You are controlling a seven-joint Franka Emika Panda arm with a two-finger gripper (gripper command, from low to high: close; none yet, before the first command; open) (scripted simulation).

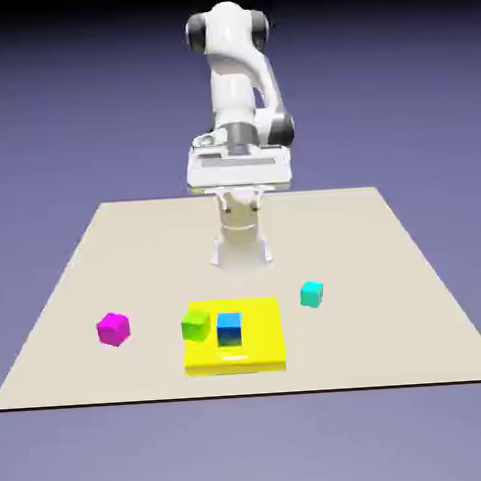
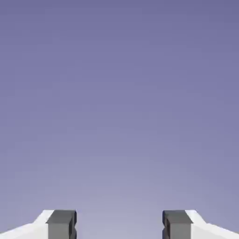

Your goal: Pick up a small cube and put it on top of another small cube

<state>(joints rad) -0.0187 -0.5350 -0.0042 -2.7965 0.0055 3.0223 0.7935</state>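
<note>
The small magenta cube (image 1: 113, 328) lies flat on the beige table, far below the jaws and off toward the exterior view's left of them. The small teal cube (image 1: 311, 293) also sits upright on the table, low beneath the jaws, toward the exterior view's right. Both cubes are well apart from each other and from the jaws, with nothing touching them.

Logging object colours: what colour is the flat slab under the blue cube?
Bright yellow slab, with the blue cube on it; clearest in the exterior view.

White arm (image 1: 237, 79), dark grey joints
</note>
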